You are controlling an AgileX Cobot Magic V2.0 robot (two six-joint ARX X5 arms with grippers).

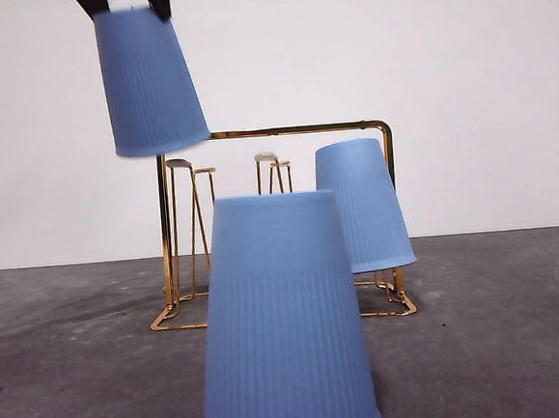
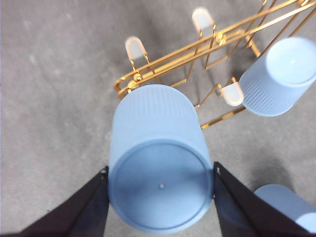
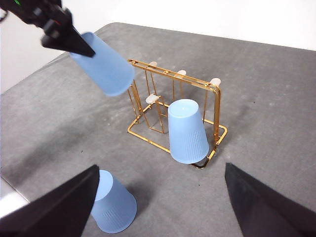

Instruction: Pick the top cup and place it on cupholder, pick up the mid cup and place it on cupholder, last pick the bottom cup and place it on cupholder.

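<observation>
Nearest the front camera, upside down on the grey tabletop: a ribbed blue cup, mouth down, flat bottom up, standing free and well apart from either claw. Also seen in the right wrist view and at the corner of the left wrist view.

Behind it, farther back on the tabletop: the gold wire cupholder, tall arched frame upright, flat wire base resting on the surface, white-tipped pegs rising from it. Hung over a peg at the right end of the rack: a second blue cup, mouth down, tilted slightly, rim just above the base.

High at the upper left in the front view, above the left end of the cupholder and clear of its pegs: a third blue cup, mouth downward and tilted, gripped near its closed bottom between the black jaws of the left claw, one jaw pressed against each side of the cup.

Right claw spread wide, holding nothing, hovering on the near side, well apart from cups and rack.
</observation>
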